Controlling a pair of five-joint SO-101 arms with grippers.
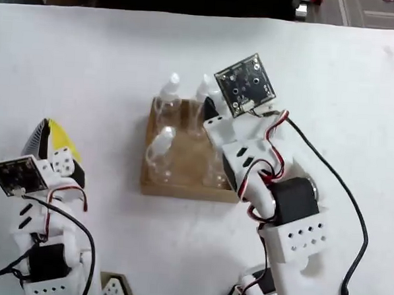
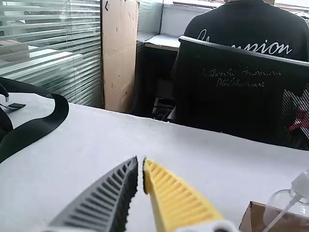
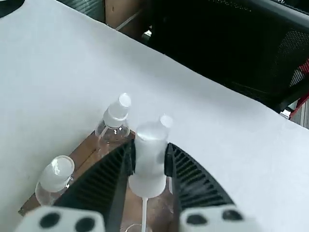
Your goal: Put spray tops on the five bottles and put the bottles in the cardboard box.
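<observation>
The cardboard box sits mid-table with clear bottles in it. Two capped bottles stand along its left side, and another bottle shows under the right arm. My right gripper hangs over the box's back right part, shut on a white spray top whose thin tube points down into the box. Two capped bottles stand beside it. My left gripper, grey and yellow, is shut on nothing, left of the box.
A black strap lies on the white table far left. Beyond the table's far edge, a person sits in a black chair. A small white robot part lies by the left arm's base.
</observation>
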